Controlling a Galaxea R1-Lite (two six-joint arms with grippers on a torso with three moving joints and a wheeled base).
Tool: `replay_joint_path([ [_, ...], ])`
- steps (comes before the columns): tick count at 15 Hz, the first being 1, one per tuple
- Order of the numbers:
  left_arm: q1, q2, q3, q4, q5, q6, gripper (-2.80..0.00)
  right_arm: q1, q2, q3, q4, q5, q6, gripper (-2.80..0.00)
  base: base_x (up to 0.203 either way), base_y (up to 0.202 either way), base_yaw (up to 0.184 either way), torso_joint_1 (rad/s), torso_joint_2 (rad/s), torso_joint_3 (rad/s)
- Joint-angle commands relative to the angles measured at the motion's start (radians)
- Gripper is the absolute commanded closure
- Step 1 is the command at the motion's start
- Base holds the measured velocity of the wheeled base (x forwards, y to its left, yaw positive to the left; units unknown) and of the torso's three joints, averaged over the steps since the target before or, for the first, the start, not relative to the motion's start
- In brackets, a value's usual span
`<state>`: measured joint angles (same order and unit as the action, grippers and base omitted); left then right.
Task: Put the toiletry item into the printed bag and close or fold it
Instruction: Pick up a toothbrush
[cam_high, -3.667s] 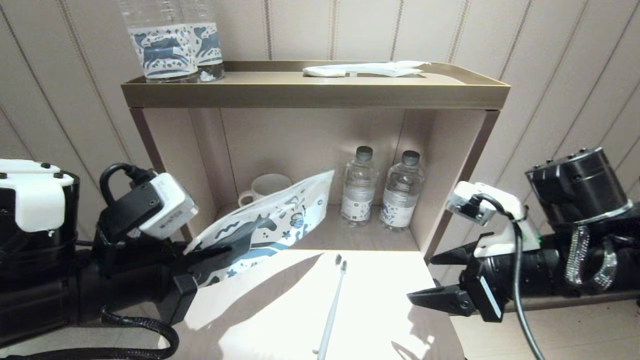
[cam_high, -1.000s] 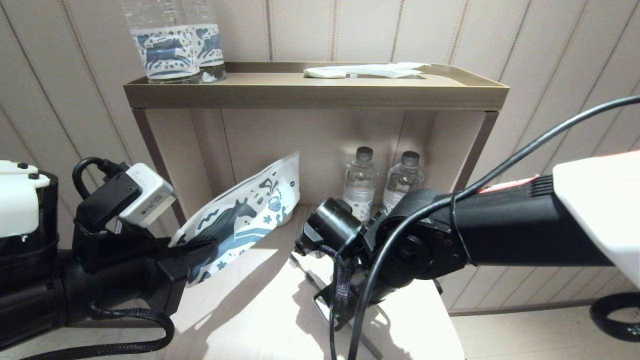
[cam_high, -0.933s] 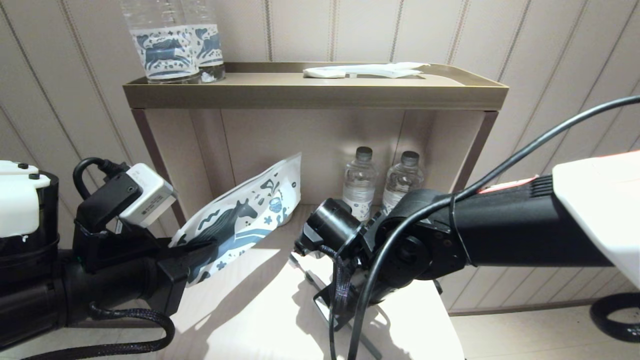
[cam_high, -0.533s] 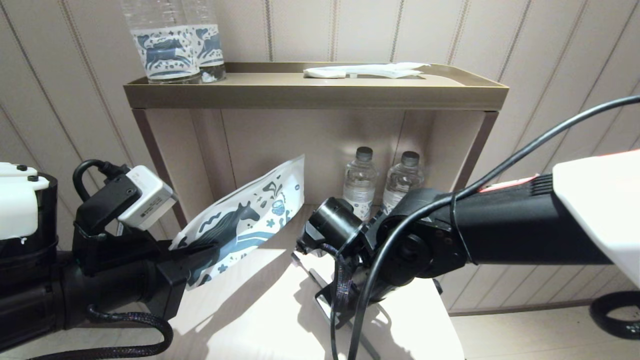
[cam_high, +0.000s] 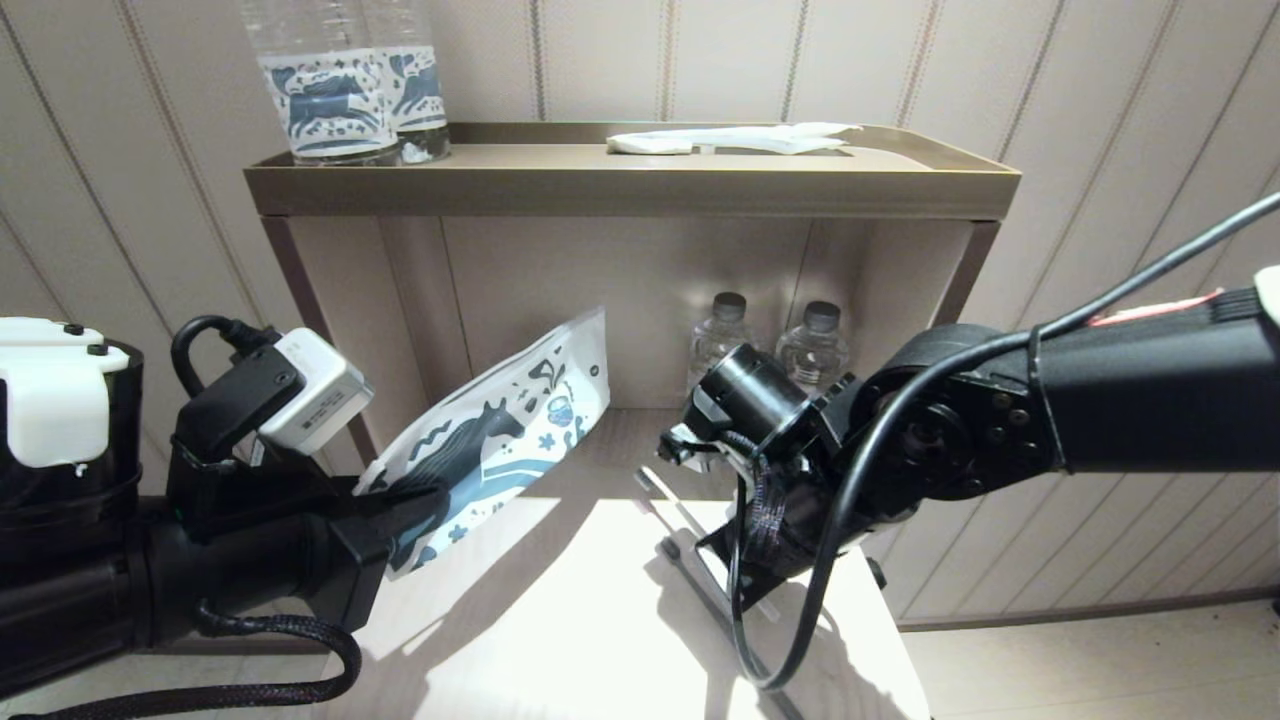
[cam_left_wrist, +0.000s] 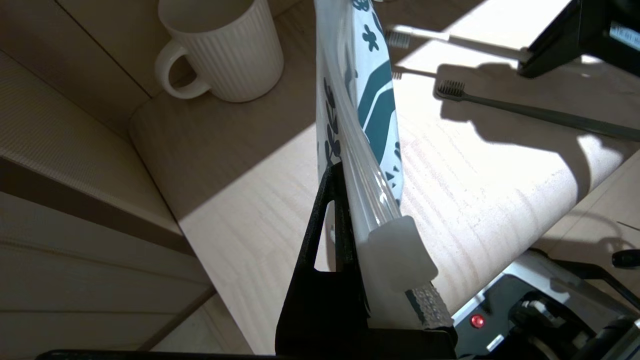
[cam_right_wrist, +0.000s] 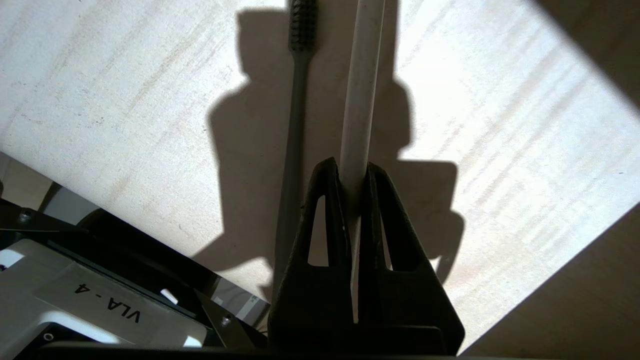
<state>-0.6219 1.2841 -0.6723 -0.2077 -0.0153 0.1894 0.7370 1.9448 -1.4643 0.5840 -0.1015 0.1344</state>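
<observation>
Your right pincer (cam_right_wrist: 352, 175) is pressed together on the toothbrush (cam_right_wrist: 361, 80), pinching its pale handle; the brush is lifted off the counter (cam_high: 560, 620), its shadow beside it, head pointing toward 10 o'clock in the head view. Your left pincer (cam_left_wrist: 350, 210) sits at 8 o'clock, clamped on the lower end of the printed bag (cam_high: 500, 440), which it holds slanting up toward 1 o'clock above the counter. Beyond the bag, a white ribbed mug (cam_left_wrist: 225, 50) stands in the shelf recess, with two small bottles (cam_high: 820, 340) behind the right arm.
</observation>
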Motion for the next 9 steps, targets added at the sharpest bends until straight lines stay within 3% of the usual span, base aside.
replay_joint_path([
  [1, -0.001, 0.015, 0.006, -0.002, 0.0, 0.001, 0.0, -0.018, -0.029, -0.015, -0.002, 0.002, -0.014, 0.0, 0.0, 0.0, 0.0, 0.0, 0.0, 0.0],
  [4, -0.001, 0.027, 0.023, -0.034, -0.002, 0.002, 0.0, -0.018, -0.044, -0.02, 0.0, 0.001, -0.018, 0.0, 0.0, 0.0, 0.0, 0.0, 0.0, 0.0],
  [6, 0.0, 0.03, 0.025, -0.041, -0.062, 0.008, 0.0, -0.02, -0.108, 0.01, 0.002, 0.0, -0.037, 0.0, 0.0, 0.0, 0.0, 0.0, 0.0, 0.0],
  [7, 0.002, 0.039, 0.023, -0.043, -0.107, 0.028, 0.0, -0.027, -0.153, 0.038, 0.003, 0.001, -0.056, 0.0, 0.0, 0.0, 0.0, 0.0, 0.0, 0.0],
  [9, 0.018, 0.075, 0.011, -0.048, -0.125, 0.122, 0.0, -0.051, -0.25, 0.095, 0.044, 0.002, -0.099, 0.0, 0.0, 0.0, 0.0, 0.0, 0.0, 0.0],
])
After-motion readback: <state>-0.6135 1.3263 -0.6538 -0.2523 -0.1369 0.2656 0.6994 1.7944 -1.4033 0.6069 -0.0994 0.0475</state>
